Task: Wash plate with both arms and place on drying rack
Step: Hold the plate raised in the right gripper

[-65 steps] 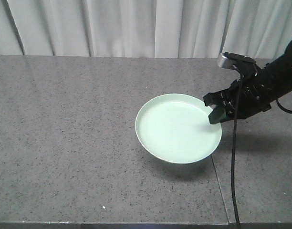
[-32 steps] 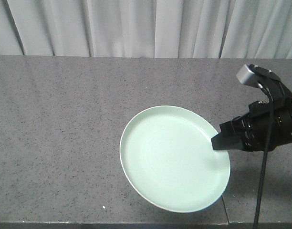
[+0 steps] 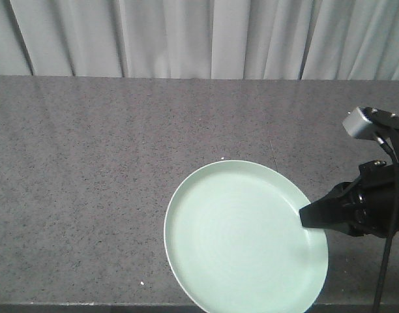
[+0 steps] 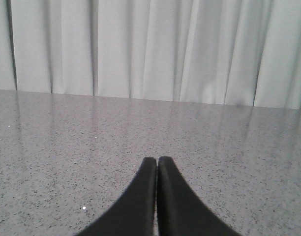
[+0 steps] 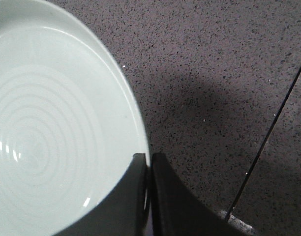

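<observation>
The pale mint-green plate (image 3: 242, 238) hangs in the air above the grey speckled counter (image 3: 88, 163), near the front edge. My right gripper (image 3: 305, 217) is shut on the plate's right rim. In the right wrist view the plate (image 5: 47, 123) fills the left side, and the right gripper (image 5: 148, 158) pinches its rim between the two black fingers. My left gripper (image 4: 157, 160) shows only in the left wrist view, shut and empty, low over bare counter. The drying rack is out of view.
White curtains (image 3: 199, 36) hang behind the counter. A thin seam (image 5: 268, 132) runs front to back on the counter, passing behind the plate. The right arm's grey camera box (image 3: 359, 124) and black cable (image 3: 385, 261) sit at the right edge.
My right gripper has carried the plate toward the front edge and slightly right; the plate now looks larger and lower in the front view.
</observation>
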### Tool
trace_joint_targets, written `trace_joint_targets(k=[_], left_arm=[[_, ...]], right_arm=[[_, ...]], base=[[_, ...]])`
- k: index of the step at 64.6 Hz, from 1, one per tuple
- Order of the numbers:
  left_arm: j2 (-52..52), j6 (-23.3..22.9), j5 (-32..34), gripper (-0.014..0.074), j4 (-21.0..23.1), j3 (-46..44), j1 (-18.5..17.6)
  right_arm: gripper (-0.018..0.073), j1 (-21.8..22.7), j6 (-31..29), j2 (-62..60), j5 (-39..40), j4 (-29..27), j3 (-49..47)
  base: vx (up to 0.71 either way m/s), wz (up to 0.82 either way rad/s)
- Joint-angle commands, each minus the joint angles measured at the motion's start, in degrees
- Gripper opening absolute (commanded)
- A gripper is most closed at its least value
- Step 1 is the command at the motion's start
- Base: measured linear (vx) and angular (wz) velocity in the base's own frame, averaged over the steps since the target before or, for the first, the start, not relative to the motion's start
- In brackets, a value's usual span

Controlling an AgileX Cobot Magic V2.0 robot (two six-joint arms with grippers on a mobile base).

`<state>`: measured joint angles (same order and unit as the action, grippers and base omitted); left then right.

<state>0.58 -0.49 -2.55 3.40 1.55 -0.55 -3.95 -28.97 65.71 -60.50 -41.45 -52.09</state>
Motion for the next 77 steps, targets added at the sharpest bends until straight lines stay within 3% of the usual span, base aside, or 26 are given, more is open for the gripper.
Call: trace_joint_targets(k=[1, 77], left_arm=[[0.9, -0.5, 4.3, -0.0006, 0.1, -1.5, -0.4], [0.9, -0.5, 4.3, -0.0006, 0.1, -1.5, -0.4]], right_arm=[[-0.0001, 0.1, -0.4, -1.2, 1.2, -2.8, -1.3], [-0.0001, 0.1, -0.4, -1.2, 1.2, -2.8, -1.3]], base=[[0.0, 0.0], [0.0, 0.0]])
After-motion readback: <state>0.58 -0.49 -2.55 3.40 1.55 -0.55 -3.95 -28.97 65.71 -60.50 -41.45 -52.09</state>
